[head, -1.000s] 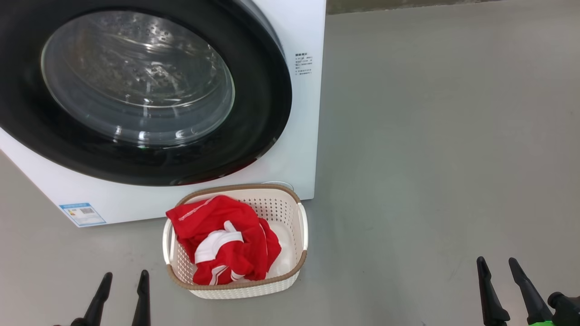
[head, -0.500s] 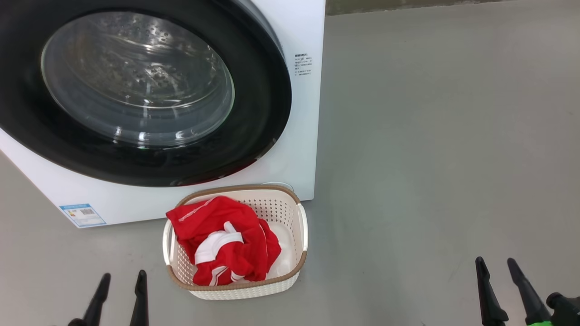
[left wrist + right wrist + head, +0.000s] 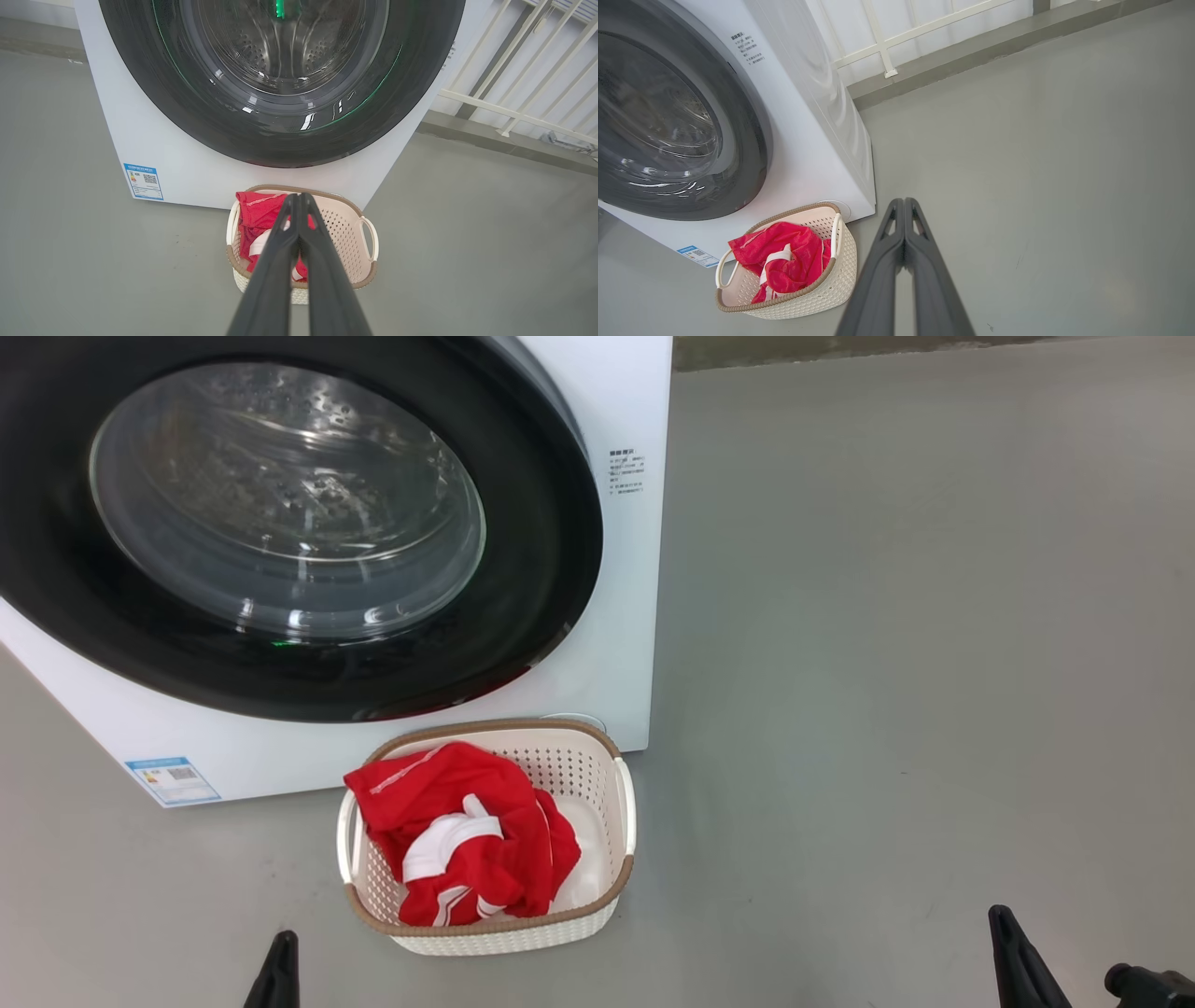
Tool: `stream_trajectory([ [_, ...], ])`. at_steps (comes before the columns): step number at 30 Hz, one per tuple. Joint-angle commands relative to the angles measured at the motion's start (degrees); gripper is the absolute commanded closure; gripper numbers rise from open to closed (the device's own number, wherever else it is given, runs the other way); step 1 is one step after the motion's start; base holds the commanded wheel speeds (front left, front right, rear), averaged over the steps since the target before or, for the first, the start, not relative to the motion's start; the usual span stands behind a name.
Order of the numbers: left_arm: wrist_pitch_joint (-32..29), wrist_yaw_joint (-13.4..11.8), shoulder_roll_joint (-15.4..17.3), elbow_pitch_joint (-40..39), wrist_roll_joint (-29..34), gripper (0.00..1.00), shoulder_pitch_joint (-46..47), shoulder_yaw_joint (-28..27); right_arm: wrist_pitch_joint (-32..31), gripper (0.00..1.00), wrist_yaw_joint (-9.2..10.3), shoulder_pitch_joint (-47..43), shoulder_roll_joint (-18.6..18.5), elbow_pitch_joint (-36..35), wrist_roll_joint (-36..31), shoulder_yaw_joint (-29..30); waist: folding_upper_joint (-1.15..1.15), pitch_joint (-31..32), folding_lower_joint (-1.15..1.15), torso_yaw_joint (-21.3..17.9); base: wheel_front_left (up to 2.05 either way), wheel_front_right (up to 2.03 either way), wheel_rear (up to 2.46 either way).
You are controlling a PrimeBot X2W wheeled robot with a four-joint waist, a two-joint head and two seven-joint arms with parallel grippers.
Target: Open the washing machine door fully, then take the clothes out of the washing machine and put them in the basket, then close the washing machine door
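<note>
Left gripper and right gripper are being held clenched, empty.
Basket rim is being seen ahead of left jaws, apart; open floor is being left around right jaws.

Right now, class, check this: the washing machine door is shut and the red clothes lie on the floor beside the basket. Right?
Not quite. The washing machine door is shut, but the red clothes lie inside the basket, not beside it; the head view shows it.
</note>
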State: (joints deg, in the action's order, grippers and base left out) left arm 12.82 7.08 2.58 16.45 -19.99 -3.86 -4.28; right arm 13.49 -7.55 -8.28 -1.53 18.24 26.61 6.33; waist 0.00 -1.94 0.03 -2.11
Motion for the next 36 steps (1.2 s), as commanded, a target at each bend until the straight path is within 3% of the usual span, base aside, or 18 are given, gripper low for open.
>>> stream_trajectory([
  [1,-0.35,0.04,0.57,-1.34,-1.97,1.00,0.71,-0.48,-0.50,1.00,0.01,1.04,-0.69,-1.44,1.97,0.03,0.00,-0.03,0.01,0.04,0.00,0.00,0.00],
  [36,-5.91,0.15,0.49,-1.63,-22.66,1.00,3.52,-0.98,-6.24,1.00,0.02,5.06,-0.89,-2.21,20.70,0.09,0.00,0.44,-0.02,0.65,0.00,0.00,0.00],
])
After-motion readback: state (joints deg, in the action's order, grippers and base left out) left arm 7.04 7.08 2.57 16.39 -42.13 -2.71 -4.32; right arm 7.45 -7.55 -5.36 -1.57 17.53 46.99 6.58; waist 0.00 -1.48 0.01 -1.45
